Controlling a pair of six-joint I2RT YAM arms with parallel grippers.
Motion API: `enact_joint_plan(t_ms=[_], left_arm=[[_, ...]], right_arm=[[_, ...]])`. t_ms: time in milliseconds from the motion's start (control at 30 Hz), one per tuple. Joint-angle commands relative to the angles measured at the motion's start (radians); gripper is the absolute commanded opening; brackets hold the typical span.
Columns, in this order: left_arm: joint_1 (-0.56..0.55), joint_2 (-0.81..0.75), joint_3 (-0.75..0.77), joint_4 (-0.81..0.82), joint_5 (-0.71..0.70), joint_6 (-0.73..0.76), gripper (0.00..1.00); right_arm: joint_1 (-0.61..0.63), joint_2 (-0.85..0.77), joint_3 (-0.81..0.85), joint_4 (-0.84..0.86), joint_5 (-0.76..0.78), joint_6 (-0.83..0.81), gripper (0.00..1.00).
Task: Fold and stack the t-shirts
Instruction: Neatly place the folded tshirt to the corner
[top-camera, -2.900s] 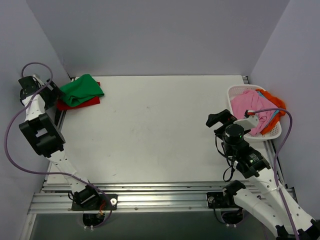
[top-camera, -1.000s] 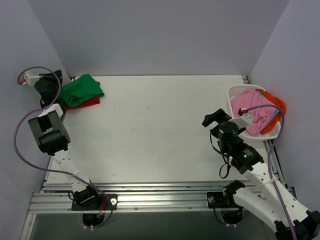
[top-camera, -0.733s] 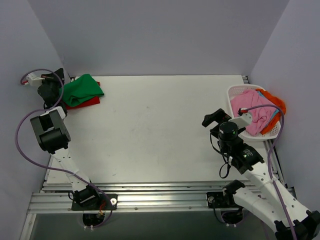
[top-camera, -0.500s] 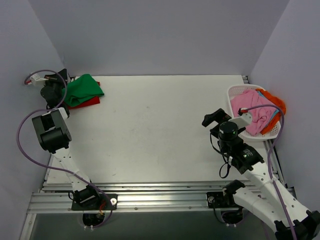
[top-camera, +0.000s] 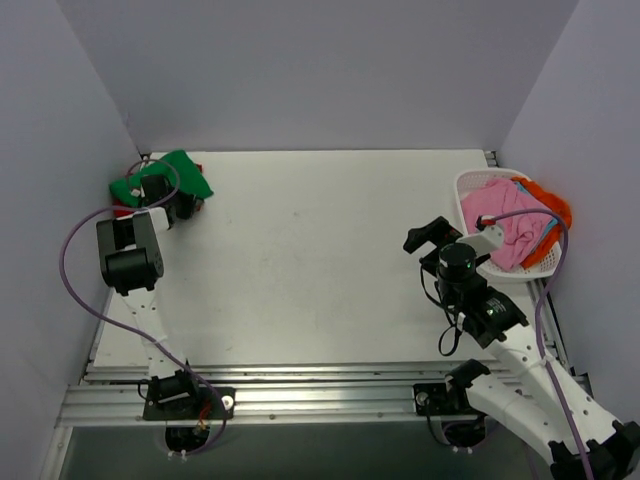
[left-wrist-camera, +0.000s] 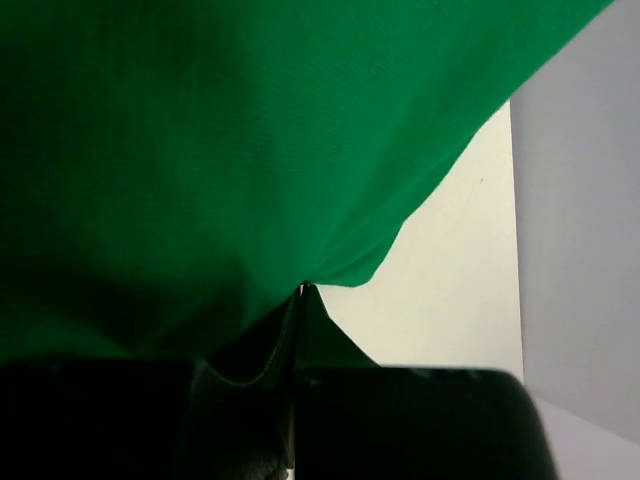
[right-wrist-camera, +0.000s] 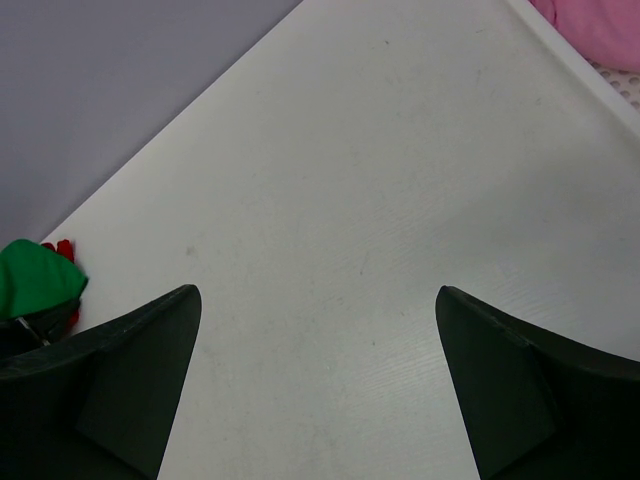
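Fingers together, your left gripper sits beneath the green t-shirt edge, likely straightening its fold; your right gripper hangs wide apart.

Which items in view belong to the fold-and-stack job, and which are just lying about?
Job:
green t-shirt
red t-shirt under it
pink t-shirt, in the basket
orange t-shirt, in the basket

Just there:
white lattice basket
table
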Motion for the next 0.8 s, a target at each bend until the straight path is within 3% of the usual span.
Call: enact_joint_plan(t_ms=[0,67,200,333,500,567,600,667,700,767], left_arm=[[-0.001,-0.058,0.058,-0.25,-0.129,0.011,0.02],[-0.001,-0.081,0.01,-0.213,-0.168,-0.004,0.02],[0.006,-0.128,-0.002,-0.302,-0.302,-0.024,0.02],[0.032,-0.116,-0.063,-0.207,-0.212,-0.073,0.02],[0.012,-0.161,-0.051,-0.021,-0.105,0.026,0.06],[0.008,-0.222,-0.048,0.065,-0.075,0.08,0.23],[0.008,-0.243,-0.044,0.106,-0.055,0.098,0.48],[0.008,-0.319,-0.033,0.141,-0.034,0.12,0.66],[0.006,-0.346,-0.025,0.148,-0.028,0.144,0.8],[-0.004,-0.43,-0.005,0.145,-0.02,0.183,0.83]], right_arm=[[-0.003,-0.008,-0.011,0.028,-0.002,-0.005,0.99],[-0.003,-0.01,-0.01,0.024,0.001,-0.008,0.99],[-0.003,-0.02,-0.005,0.015,0.007,-0.014,0.99],[-0.003,-0.028,-0.008,0.019,0.007,-0.012,0.99],[-0.003,-0.01,-0.007,0.022,0.001,-0.014,0.99],[-0.003,-0.01,-0.007,0.024,0.001,-0.012,0.99],[-0.003,-0.01,-0.008,0.024,0.001,-0.015,0.99],[-0.003,-0.017,-0.011,0.028,0.003,-0.014,1.0],[-0.003,-0.019,-0.013,0.031,0.001,-0.017,1.0],[-0.002,-0.016,-0.014,0.035,0.006,-0.017,1.0]])
